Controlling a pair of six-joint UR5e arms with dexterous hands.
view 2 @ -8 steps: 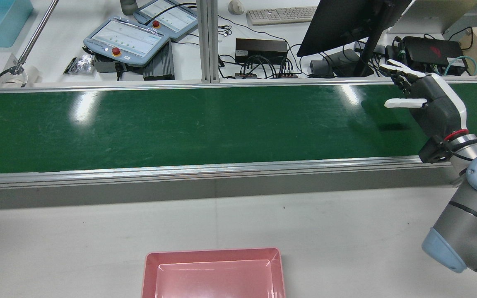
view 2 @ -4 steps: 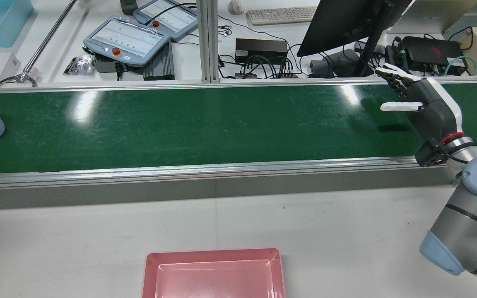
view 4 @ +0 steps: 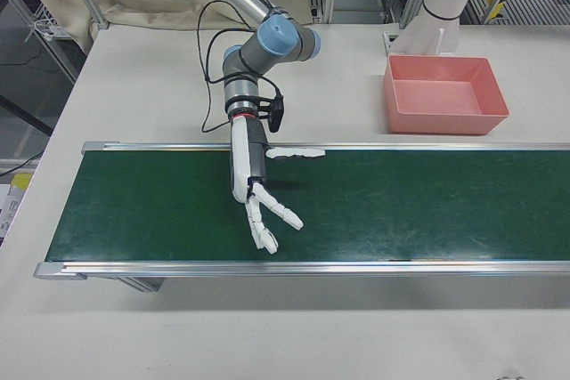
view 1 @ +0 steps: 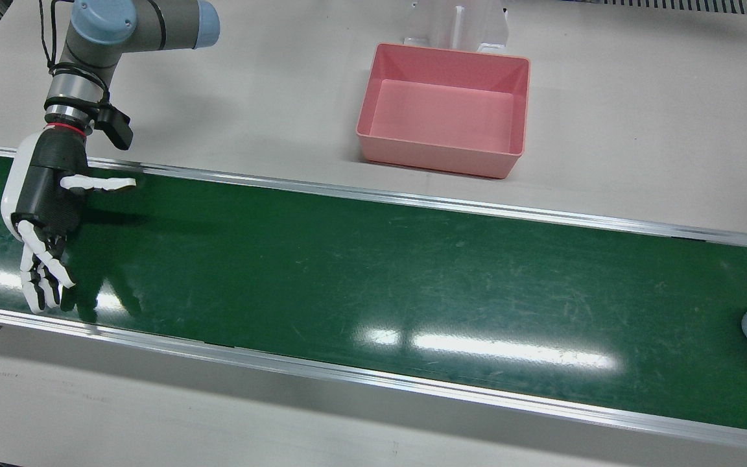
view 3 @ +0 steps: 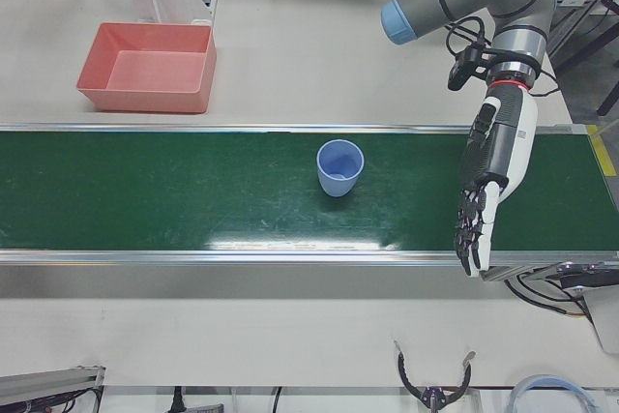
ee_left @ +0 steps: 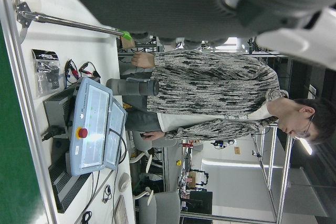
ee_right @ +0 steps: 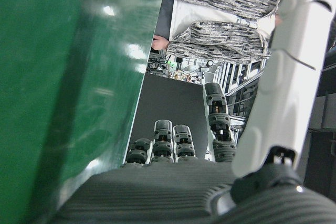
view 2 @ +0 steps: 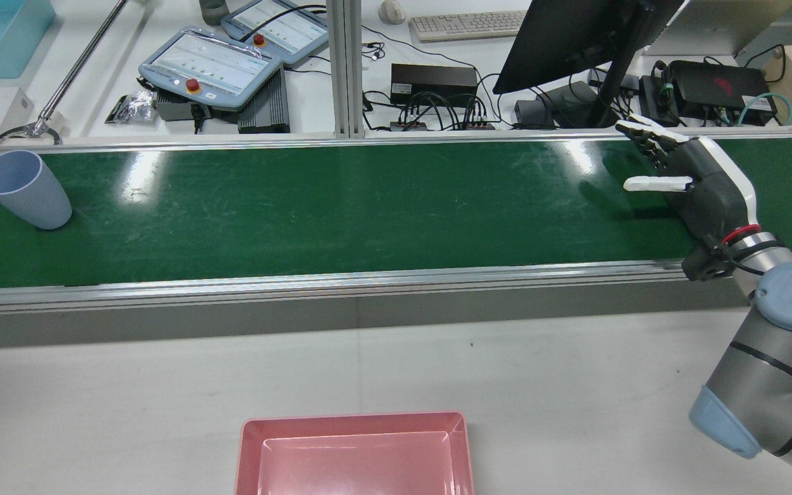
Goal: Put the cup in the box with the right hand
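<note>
Pale blue cup (view 2: pixel 21 188) stands upright, mouth up, on green belt (view 2: pixel 341 206).

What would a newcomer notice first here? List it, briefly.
The long green conveyor belt crosses the station, with a pale blue cup standing upright alone toward the robot's left. The right hand hovers open over the belt far to the right, and an empty pink box sits on the table on the robot's side.

I work in a robotics lab. Beyond my green conveyor (view 2: pixel 341 206) lie teach pendants (view 2: pixel 210 69), cables and a monitor (view 2: pixel 575 34).
</note>
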